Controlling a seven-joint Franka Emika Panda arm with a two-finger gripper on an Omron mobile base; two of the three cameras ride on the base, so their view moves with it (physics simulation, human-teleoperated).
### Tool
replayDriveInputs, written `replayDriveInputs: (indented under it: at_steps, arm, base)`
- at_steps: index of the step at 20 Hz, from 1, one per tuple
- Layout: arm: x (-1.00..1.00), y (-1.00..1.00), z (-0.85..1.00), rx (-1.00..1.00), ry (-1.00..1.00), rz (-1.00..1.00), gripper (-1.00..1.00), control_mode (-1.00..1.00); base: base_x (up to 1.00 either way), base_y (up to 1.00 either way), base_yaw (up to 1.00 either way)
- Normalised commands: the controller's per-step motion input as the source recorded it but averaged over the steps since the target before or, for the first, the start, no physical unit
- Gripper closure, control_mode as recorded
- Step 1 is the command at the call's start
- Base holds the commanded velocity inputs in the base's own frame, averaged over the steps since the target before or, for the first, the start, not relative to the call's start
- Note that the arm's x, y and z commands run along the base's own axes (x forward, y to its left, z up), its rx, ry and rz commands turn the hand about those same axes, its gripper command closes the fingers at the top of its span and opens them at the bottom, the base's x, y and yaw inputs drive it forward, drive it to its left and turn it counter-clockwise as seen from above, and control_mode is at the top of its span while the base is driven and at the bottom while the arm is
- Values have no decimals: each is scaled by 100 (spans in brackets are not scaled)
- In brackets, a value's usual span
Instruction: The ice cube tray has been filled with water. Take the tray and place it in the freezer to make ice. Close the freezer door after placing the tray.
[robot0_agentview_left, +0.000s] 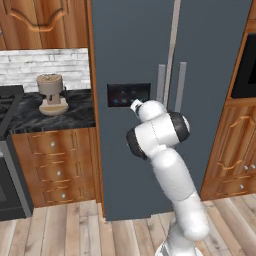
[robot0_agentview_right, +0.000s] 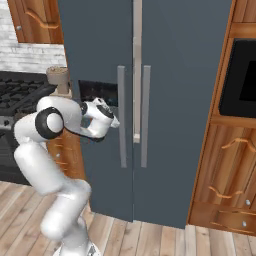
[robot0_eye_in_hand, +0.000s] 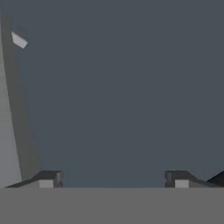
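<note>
Slate-grey freezer door (robot0_agentview_left: 131, 60), black dispenser panel (robot0_agentview_left: 128, 94)

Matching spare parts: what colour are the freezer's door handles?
Silver; the handles show best in the right base view.

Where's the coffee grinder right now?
In the left base view the coffee grinder stands on the dark counter, left of the freezer door and right of the stove.

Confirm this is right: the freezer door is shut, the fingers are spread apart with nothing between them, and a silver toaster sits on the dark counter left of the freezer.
One thing is wrong: the item on the dark counter is a beige appliance with a round top, not a silver toaster; the left base view shows it. The freezer door is shut and the fingers are spread with nothing between them.
</note>
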Motion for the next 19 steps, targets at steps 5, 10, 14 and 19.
replayDriveInputs:
  at_steps: [5, 10, 14, 19]
  arm:
    - [91, -17, 0, 5, 6, 40, -100, -100]
    - [100, 0, 0, 0, 15, 24, -100, -100]
    - [100, 0, 0, 3, 23, 16, -100, -100]
    - [61, 6, -7, 0, 21, 7, -100, -100]
  base:
    - [0, 0, 0]
    - [0, 0, 0]
    - [0, 0, 0]
    - [0, 0, 0]
